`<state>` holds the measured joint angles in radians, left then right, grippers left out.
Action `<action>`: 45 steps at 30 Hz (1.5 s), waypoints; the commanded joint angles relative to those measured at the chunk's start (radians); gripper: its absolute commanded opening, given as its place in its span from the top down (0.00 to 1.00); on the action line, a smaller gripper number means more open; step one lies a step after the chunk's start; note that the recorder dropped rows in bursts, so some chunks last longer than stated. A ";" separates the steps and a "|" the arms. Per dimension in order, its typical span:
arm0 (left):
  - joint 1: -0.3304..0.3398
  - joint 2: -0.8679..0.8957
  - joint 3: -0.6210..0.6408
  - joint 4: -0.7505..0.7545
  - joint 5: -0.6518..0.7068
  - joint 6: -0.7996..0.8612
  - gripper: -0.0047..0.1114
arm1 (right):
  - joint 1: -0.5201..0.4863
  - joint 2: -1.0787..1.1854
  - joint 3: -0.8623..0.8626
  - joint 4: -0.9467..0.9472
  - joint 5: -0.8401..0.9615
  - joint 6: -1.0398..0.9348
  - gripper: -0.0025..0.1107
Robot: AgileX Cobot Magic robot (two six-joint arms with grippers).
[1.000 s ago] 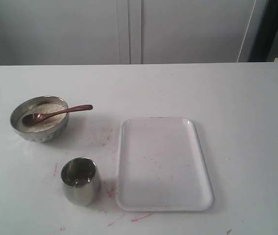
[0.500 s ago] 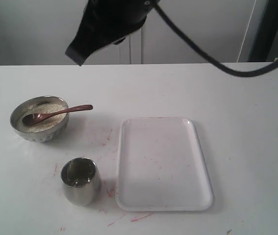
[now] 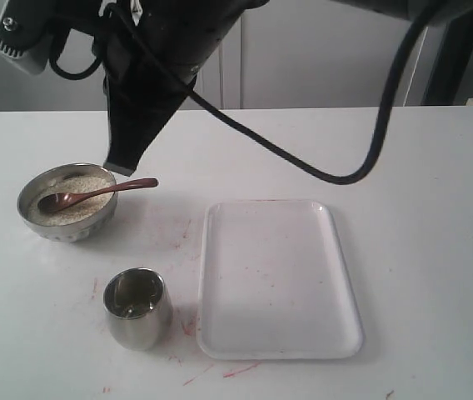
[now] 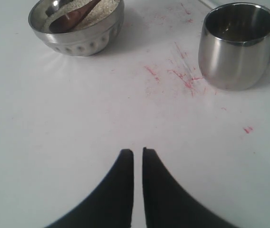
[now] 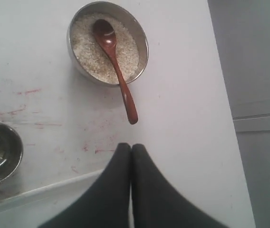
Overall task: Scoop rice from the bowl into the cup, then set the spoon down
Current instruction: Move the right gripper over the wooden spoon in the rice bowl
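While the right gripper (image 3: 121, 168) hangs high above the table, jaws pressed together | spoon (image 3: 95, 193) head in the bowl's rice (image 3: 82, 182), handle overhanging the rim | risk: unopened jaws knock the handle, flicking rice out of the bowl

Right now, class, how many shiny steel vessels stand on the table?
2. The bowl, holding rice and the spoon, sits far left; the cup stands nearer, beside the white tray. The arm hides no others behind.

Bright, even light casts soft shadows throughout.
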<state>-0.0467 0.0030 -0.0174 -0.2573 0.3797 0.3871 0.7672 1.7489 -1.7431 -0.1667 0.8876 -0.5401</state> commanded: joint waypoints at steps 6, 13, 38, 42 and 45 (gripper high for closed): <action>-0.005 -0.003 0.005 -0.011 0.002 0.002 0.84 | 0.001 0.067 -0.001 -0.029 0.013 -0.245 0.98; -0.005 -0.003 0.005 -0.011 0.002 0.002 0.84 | -0.007 0.120 -0.001 0.067 0.005 -0.165 0.98; -0.005 -0.003 0.005 -0.011 0.002 0.002 0.84 | -0.146 0.363 -0.309 0.185 0.162 0.354 0.98; -0.005 -0.003 0.005 -0.011 0.002 0.002 0.84 | -0.146 0.394 -0.347 0.211 0.162 0.354 0.98; -0.005 -0.003 0.005 -0.011 0.002 0.002 0.84 | -0.137 0.414 -0.386 0.220 0.168 0.350 0.98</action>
<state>-0.0467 0.0030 -0.0174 -0.2573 0.3797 0.3871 0.6213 2.1570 -2.0932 0.0427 1.0492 -0.1917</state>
